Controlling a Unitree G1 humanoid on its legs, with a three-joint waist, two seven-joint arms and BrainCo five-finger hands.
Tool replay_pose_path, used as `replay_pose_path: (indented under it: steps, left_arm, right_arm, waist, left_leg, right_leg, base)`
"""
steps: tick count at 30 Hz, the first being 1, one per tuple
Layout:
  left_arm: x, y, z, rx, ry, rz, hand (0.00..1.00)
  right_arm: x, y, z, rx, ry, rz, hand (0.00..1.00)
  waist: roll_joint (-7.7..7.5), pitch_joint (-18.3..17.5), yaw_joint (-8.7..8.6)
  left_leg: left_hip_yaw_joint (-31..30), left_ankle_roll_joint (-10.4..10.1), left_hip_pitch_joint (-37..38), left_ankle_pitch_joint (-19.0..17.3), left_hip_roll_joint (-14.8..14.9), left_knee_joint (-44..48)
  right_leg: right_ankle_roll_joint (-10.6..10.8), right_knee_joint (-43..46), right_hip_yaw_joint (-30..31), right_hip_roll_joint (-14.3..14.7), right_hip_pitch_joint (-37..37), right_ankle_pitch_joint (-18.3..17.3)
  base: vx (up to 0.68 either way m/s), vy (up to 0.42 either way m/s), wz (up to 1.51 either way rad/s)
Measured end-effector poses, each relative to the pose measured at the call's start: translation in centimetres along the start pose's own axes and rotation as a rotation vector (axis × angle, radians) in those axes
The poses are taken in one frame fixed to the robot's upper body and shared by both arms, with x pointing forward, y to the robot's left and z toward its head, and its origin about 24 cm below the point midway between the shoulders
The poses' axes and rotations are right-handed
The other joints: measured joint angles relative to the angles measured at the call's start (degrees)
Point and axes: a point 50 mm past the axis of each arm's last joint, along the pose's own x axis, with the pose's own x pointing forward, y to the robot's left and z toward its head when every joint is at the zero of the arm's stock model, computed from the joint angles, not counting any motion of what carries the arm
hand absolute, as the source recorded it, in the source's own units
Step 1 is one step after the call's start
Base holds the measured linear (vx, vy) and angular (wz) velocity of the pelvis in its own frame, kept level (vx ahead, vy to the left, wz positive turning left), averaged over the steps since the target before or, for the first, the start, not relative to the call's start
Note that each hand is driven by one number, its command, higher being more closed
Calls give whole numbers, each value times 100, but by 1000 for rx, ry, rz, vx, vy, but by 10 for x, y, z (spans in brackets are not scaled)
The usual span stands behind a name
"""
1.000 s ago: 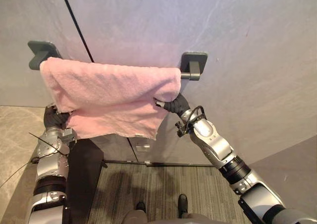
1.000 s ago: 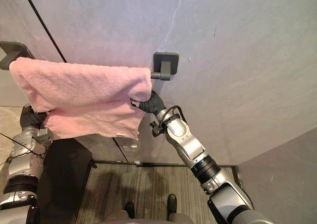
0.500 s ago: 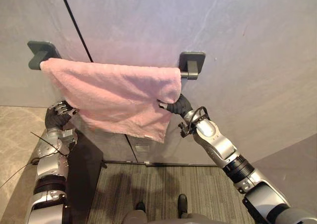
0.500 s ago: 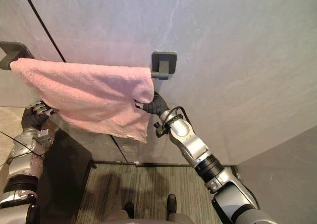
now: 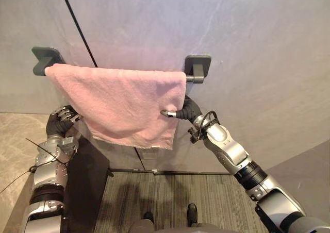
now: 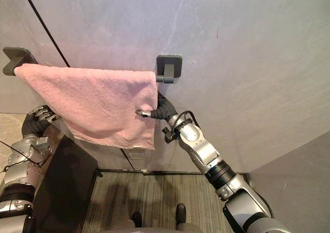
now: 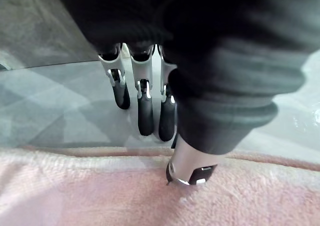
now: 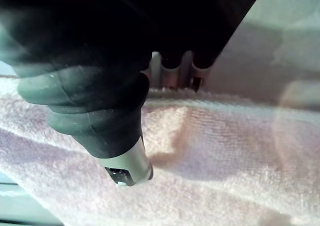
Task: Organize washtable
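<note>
A pink towel [image 5: 124,101] hangs over a dark rail [image 5: 198,80] between two wall brackets [image 5: 45,57] on the grey wall. My left hand [image 5: 64,114] is by the towel's lower left edge. It is open: its fingers [image 7: 145,111] are straight and off the cloth, and its thumb [image 7: 192,166] lies over the towel [image 7: 75,196]. My right hand [image 5: 180,113] is at the towel's right edge. Its thumb [image 8: 125,161] sticks out straight in front of the cloth [image 8: 225,156], while its straight fingers [image 8: 170,71] reach behind the edge and grip nothing.
A tall dark panel [image 5: 87,192] stands at the lower left under my left arm. Striped grey flooring [image 5: 170,197] lies below the wall, and beige stone [image 5: 15,140] shows at the far left. A black seam [image 5: 77,27] runs down the wall behind the towel.
Both hands have uncurled and let go of the towel's lower part. The towel has dropped and now hangs down loose in one sheet.
</note>
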Motion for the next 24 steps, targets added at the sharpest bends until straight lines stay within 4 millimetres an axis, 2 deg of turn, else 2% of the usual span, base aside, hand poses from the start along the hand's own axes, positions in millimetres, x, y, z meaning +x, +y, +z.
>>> replay_pose_path:
  steps: [7,10,12,13,14,16,17,18,19,20,22,24]
  left_arm:
    - [-1,2,-1,-6,2,4,0]
    - [-7,5,1,3,-13,-3,0]
    - [-10,16,3,2,-21,17,0]
    - [-11,20,3,3,-22,26,0]
    - [-16,30,1,3,-16,52,0]
    - [-23,42,-2,3,-6,80,0]
    - [-26,46,-3,2,-4,92,0]
    - [-32,56,-5,3,2,122,0]
    - [-42,71,-6,6,8,162,0]
    - [-45,75,-7,9,10,170,0]
    - [-60,96,-5,20,4,235,0]
    - [-70,109,-5,28,7,285,0]
  right_arm:
    - [-8,-1,-9,29,27,-8,0]
    - [-31,-16,-27,81,76,-108,0]
    - [-65,-36,-44,108,139,-234,0]
    - [-75,-43,-49,117,155,-277,0]
    - [-103,-59,-58,133,197,-391,0]
    - [-142,-74,-69,142,259,-528,0]
    - [-155,-78,-72,145,279,-574,0]
    - [-181,-84,-77,138,323,-659,0]
    - [-209,-90,-80,122,367,-753,0]
    - [-214,-91,-81,120,374,-774,0]
    - [-251,-102,-80,107,400,-945,0]
    - [-273,-113,-75,96,394,-1082,0]
  waist:
    - [18,-7,-4]
    - [24,-11,-1]
    - [30,-14,-10]
    - [38,-21,-13]
    - [76,-63,-18]
    - [148,-126,-33]
    - [177,-140,-49]
    - [230,-192,-77]
    - [291,-261,-159]
    - [299,-286,-181]
    - [336,-388,-189]
    - [345,-478,-188]
  left_leg:
    - [44,-1,29,-1,3,1]
    - [45,-1,43,-2,0,3]
    - [35,0,44,-2,-3,2]
    - [28,0,44,-2,-3,1]
    - [4,1,44,-3,-6,-8]
    - [-35,1,70,-2,-11,-34]
    - [-61,1,101,-2,-15,-50]
    - [-111,0,139,-3,-20,-68]
    - [-195,-2,178,-3,-22,-119]
    - [-215,-3,180,-2,-24,-142]
    - [-275,-38,196,-6,-23,-206]
    - [-318,-64,197,2,-2,-244]
  right_leg:
    - [-8,-1,25,1,2,-5]
    - [-9,-1,22,0,17,-7]
    - [-11,-2,7,-1,25,-11]
    - [-12,-2,-1,-2,27,-14]
    - [-14,-2,-30,-5,35,-23]
    - [0,-2,-85,-12,75,-52]
    - [14,-2,-116,-14,111,-69]
    - [42,-2,-167,-16,163,-109]
    - [55,-5,-265,-19,222,-178]
    - [66,-5,-288,-21,222,-195]
    - [81,-5,-355,-19,220,-241]
    - [53,-5,-405,-23,221,-266]
  base:
    - [0,0,-2]
    - [0,0,0]
    - [0,0,0]
    - [-10,15,5]
    - [-6,13,8]
    - [1,8,10]
    - [2,9,17]
    - [0,9,29]
    - [-1,4,28]
    - [5,-7,27]
    - [-3,-12,16]
    - [-3,-13,13]
